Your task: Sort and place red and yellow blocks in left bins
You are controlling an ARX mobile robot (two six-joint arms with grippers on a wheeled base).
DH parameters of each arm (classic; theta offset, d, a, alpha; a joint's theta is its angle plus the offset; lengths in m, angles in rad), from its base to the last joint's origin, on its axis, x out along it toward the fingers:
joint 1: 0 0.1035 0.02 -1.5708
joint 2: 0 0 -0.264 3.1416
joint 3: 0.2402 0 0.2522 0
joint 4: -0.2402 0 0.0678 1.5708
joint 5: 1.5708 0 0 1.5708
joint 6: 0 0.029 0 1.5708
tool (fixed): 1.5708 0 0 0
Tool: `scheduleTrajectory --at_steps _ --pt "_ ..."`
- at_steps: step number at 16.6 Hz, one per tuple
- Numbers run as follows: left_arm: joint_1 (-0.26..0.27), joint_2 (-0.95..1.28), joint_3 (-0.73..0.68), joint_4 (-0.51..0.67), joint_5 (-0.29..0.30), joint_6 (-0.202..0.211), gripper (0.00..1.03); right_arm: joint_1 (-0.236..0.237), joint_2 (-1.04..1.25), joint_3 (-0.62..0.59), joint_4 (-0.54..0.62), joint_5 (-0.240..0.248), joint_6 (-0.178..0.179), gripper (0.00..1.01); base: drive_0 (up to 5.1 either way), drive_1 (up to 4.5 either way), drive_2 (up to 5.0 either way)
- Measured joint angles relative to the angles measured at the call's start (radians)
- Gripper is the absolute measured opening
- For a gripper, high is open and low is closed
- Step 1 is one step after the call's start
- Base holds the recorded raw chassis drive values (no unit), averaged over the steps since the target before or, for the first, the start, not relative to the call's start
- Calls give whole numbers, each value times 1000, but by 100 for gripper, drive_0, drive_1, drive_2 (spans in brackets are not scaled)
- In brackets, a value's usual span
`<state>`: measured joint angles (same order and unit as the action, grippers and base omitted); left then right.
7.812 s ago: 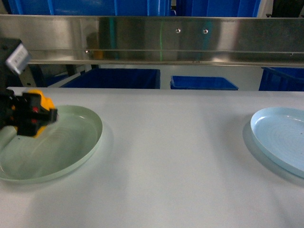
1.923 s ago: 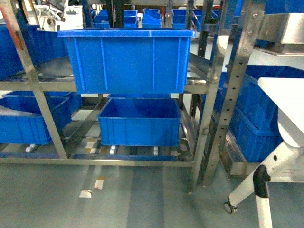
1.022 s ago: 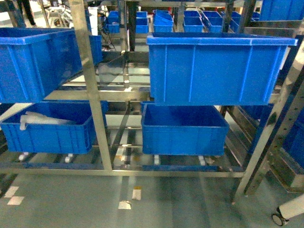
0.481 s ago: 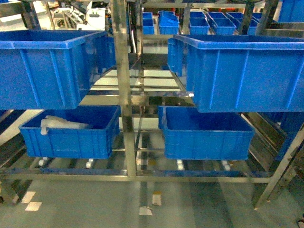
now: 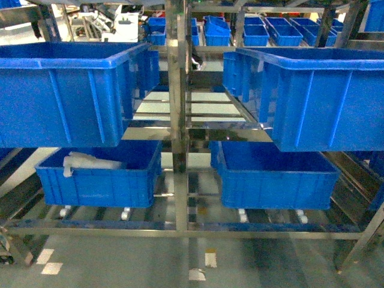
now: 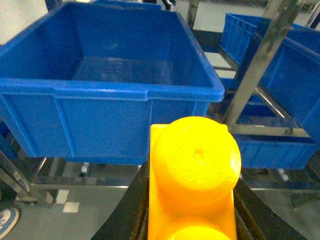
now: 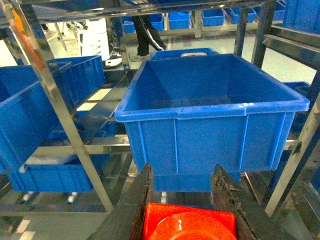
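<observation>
Left gripper (image 6: 192, 220) is clamped on the yellow block (image 6: 194, 170), its dark fingers (image 6: 131, 207) pressed to both sides, the round stud facing the wrist camera. Just beyond and slightly above the block sits an upper left bin (image 6: 107, 75) on the rack, its interior bare as far as it shows. A slanted steel post (image 6: 260, 60) rises to its right, with further bins behind it.

Right gripper (image 7: 187, 210) is closed on the red block (image 7: 190, 225), one finger (image 7: 132, 207) on each side; only the block's upper part shows at the bottom edge of that view. Ahead of it stands an upper right bin (image 7: 210, 110), open and apparently vacant, with a smaller bin tucked below it.

From the head camera neither gripper nor block shows. The rack (image 5: 178, 120) stands centred, its middle post dividing two left bins from two right ones. The lower left bin (image 5: 99, 177) holds something pale and crumpled (image 5: 90, 162). More bins are stacked far behind.
</observation>
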<state>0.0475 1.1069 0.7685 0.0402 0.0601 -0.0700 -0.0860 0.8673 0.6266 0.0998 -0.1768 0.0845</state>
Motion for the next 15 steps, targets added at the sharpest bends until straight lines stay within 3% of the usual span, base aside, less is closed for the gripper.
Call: scheduleTrajectory --at_steps 15 --pt "2 0 0 5 -1 0 28 0 1 0 3 0 0 29 -7 409 -424"
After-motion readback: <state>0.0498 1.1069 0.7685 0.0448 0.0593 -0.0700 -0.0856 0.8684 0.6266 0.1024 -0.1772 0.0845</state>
